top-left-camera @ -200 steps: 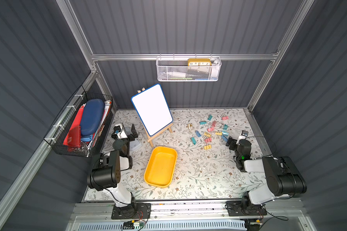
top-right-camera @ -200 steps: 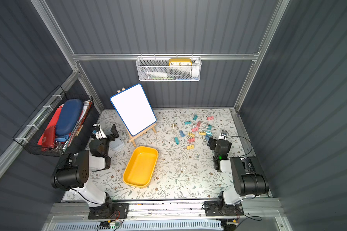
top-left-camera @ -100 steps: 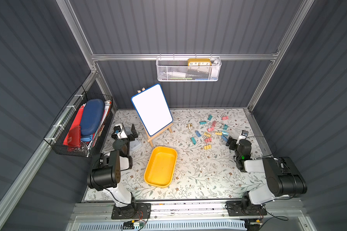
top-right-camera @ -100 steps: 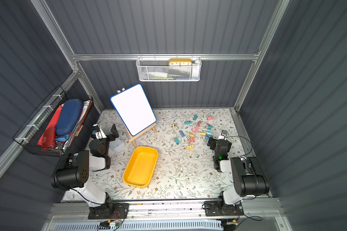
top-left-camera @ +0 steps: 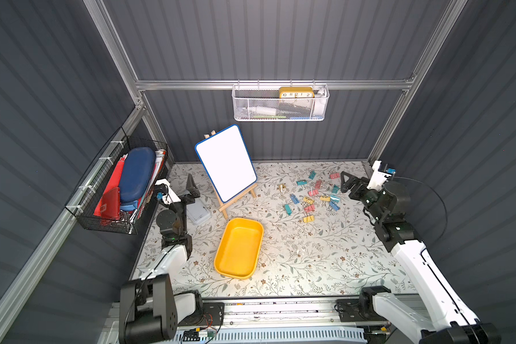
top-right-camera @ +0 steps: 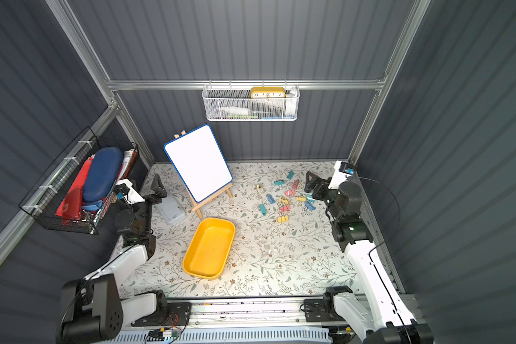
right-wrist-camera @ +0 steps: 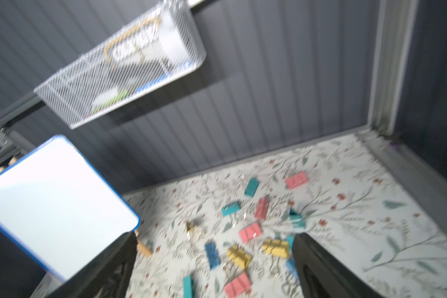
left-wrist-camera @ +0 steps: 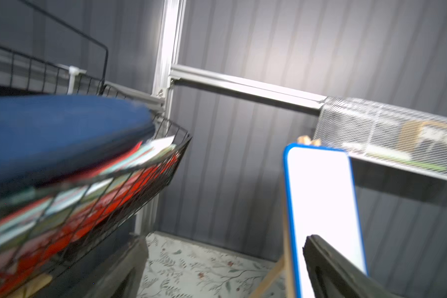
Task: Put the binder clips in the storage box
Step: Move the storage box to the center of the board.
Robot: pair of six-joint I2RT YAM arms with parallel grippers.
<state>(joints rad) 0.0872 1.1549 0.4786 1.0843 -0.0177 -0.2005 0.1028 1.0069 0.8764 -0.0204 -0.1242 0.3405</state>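
Several binder clips (top-left-camera: 308, 219) (top-right-camera: 282, 219) in teal, blue, pink and yellow lie scattered on the floral mat at the back right. They show blurred in the right wrist view (right-wrist-camera: 275, 247). The empty yellow storage box (top-left-camera: 239, 248) (top-right-camera: 209, 248) sits at the middle front, left of the clips. My right gripper (top-left-camera: 349, 184) (top-right-camera: 313, 183) (right-wrist-camera: 214, 271) hangs open just right of the clips, holding nothing. Far left, beside the black basket, my left gripper (top-left-camera: 176, 189) (top-right-camera: 140, 189) (left-wrist-camera: 222, 278) is open and empty.
A whiteboard on a wooden easel (top-left-camera: 225, 162) stands at the back, between the arms. A small translucent lidded box (top-left-camera: 197, 211) lies under the left gripper. A black wire basket (top-left-camera: 122, 190) hangs on the left wall and a white mesh basket (top-left-camera: 280, 104) on the back wall.
Both arms have unfolded and risen from their low pose. The right gripper has moved toward the back, beside the clips. The left gripper has lifted slightly. Both stay open.
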